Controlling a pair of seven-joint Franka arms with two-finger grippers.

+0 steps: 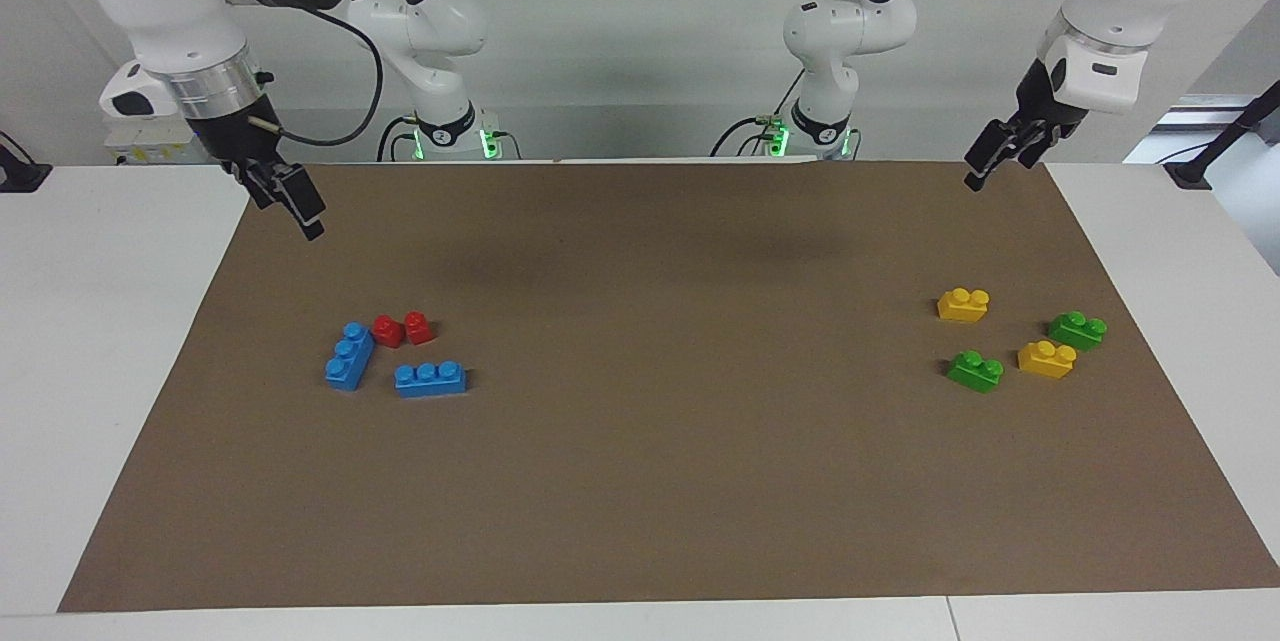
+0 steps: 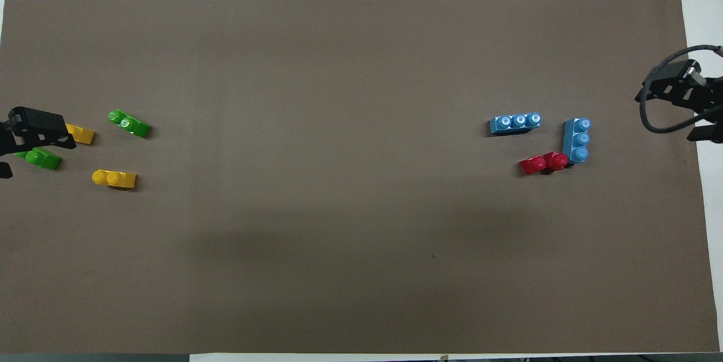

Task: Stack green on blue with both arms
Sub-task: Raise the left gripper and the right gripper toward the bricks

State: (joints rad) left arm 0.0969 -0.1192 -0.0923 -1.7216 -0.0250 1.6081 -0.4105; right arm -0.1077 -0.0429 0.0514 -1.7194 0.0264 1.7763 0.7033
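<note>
Small bright green plastic two-stud brick point(image 1: 976, 371) and light blue three-stud brick point(image 1: 429, 378) lie untouched on brown paper mat point(image 1: 640, 481); left gripper point(image 1: 990, 161) and right gripper point(image 1: 290, 203) hang over mat's robot-side corners; both are open.

Facing camera: mounted high across the table, looking back at both arm bases and the wall; takes in the whole brown mat point(image 1: 640, 481) from a moderate distance. Overhead camera: high above the robots' end, looking steeply down and forward; the mat point(image 2: 361, 57) fills nearly the whole frame. Both views share the mat and its bricks, half a turn apart.
</note>
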